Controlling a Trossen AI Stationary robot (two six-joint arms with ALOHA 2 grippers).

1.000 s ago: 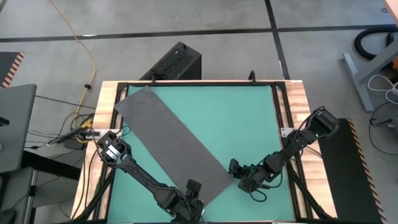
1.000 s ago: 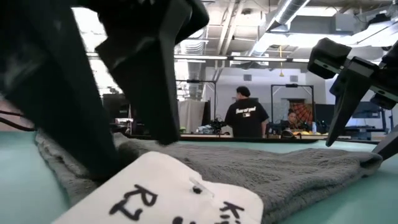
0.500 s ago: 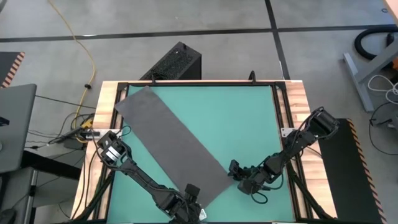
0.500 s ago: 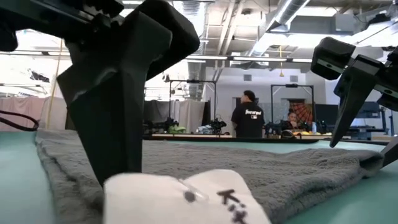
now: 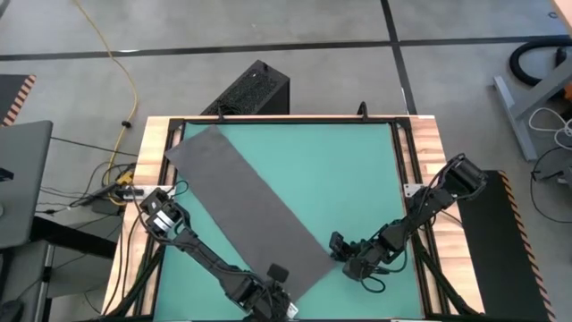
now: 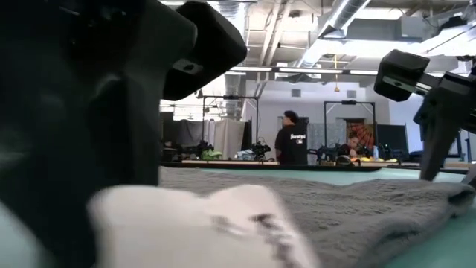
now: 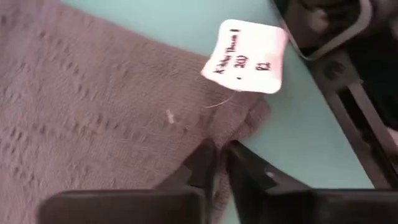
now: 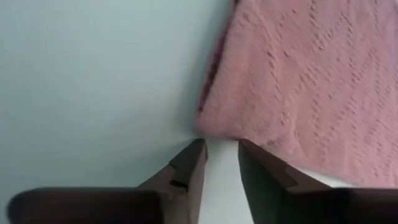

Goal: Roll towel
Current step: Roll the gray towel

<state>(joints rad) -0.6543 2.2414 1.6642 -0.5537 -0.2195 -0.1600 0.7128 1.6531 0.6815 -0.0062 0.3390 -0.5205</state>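
Observation:
The dark grey towel (image 5: 250,201) lies flat and slantwise on the green mat (image 5: 357,170), running from the far left corner toward the near middle. A white tag (image 7: 249,56) hangs off its near corner. My left gripper (image 5: 279,288) is down at that near end, shut on the towel's edge (image 7: 219,155). My right gripper (image 8: 219,149) stands at the towel's other near corner (image 8: 205,121) with its fingers a little apart. Bare mat shows between them, and the corner lies just beyond their tips. In the low view the left gripper fills the foreground, blurred. My left gripper pinches the towel's near edge (image 7: 214,134) between its two fingers, close beside the tagged corner. The fingers come down at a slant from the near side. The towel stays flat on the mat around them.
A wooden frame (image 5: 152,143) borders the mat. A black box (image 5: 255,89) stands on the floor past the far edge, with cables at the left. A person (image 6: 296,141) stands far back in the room. The mat's far right half is bare.
My left gripper has sunk onto the towel's near end and shut on its edge; its fingers stood wide apart a second ago. The white tag has shifted beside it. My right gripper has kept its place and its fingers have drawn closer together.

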